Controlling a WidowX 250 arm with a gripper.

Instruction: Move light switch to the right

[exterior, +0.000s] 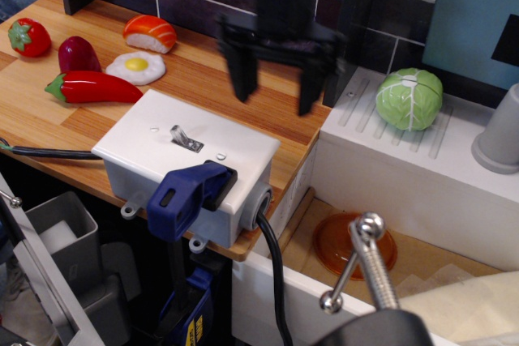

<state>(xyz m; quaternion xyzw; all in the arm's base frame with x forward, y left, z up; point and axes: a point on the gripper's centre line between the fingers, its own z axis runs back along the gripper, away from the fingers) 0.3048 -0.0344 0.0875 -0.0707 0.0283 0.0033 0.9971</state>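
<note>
a: what sits far to the left of the tool (274, 91)?
b: a tomato (29, 37) at the worktop (235, 87) edge, then a dark purple vegetable (79, 54), a red pepper (93, 87), a fried egg (136, 66) and a piece of salmon sushi (150, 32), all well apart from the tool.

a: and the light switch (186, 138)?
b: it is below and left of the tool, nearer the camera, sticking out of the top of the white box (190, 164). the lever leans toward the left. nothing touches it.

a: what about the tool itself?
b: it is blurred, hanging above the wood behind the box. its two dark fingers (241, 70) point down and stand spread apart, with nothing between them.

a: anything on the box front?
b: a blue clamp (189, 196) grips its near edge, below the tool, and a black cable (274, 269) leaves the box's right end.

a: and to the tool's right?
b: a green cabbage (409, 99) lies on the ridged white sink top (422, 160), near the tool's right finger but apart from it. lower down, an orange bowl (349, 241) lies in the basin, and a grey cup (499, 131) stands at the far right.
</note>
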